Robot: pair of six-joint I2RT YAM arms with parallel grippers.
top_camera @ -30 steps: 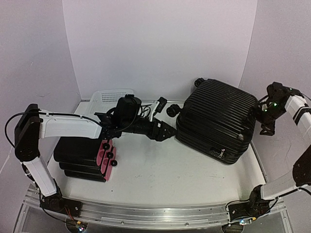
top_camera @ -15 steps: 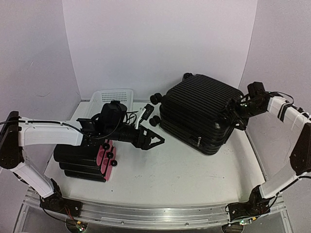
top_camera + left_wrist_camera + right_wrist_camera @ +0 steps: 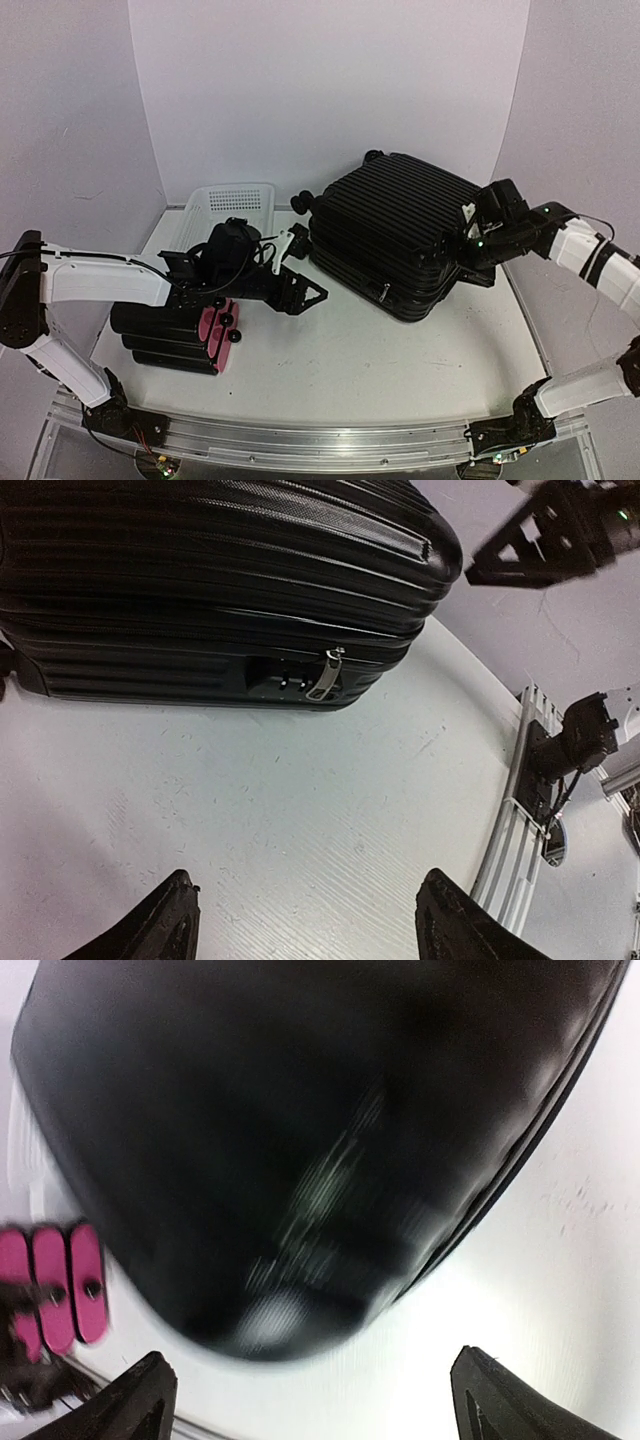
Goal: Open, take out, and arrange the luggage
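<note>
The luggage (image 3: 395, 235) is a large black ribbed suitcase lying closed at the back right, wheels to the left. Its zipper pull (image 3: 325, 673) hangs on the near side beside the lock. My left gripper (image 3: 305, 292) is open and empty, well above the table, left of the luggage and apart from it. In the left wrist view the gripper (image 3: 308, 908) faces the luggage (image 3: 200, 580). My right gripper (image 3: 462, 258) is open at the luggage's right side, close against the shell. The right wrist view shows the gripper (image 3: 310, 1390) open and the luggage (image 3: 300, 1110) blurred.
A stack of smaller black cases with pink sides (image 3: 175, 330) lies at the left under my left arm, and shows in the right wrist view (image 3: 55, 1285). A white perforated basket (image 3: 232, 200) stands behind it. A metal rail (image 3: 300, 440) runs along the front edge.
The luggage has slid left and toward the back with my right gripper following its right side. My left gripper has drawn back to the left.
</note>
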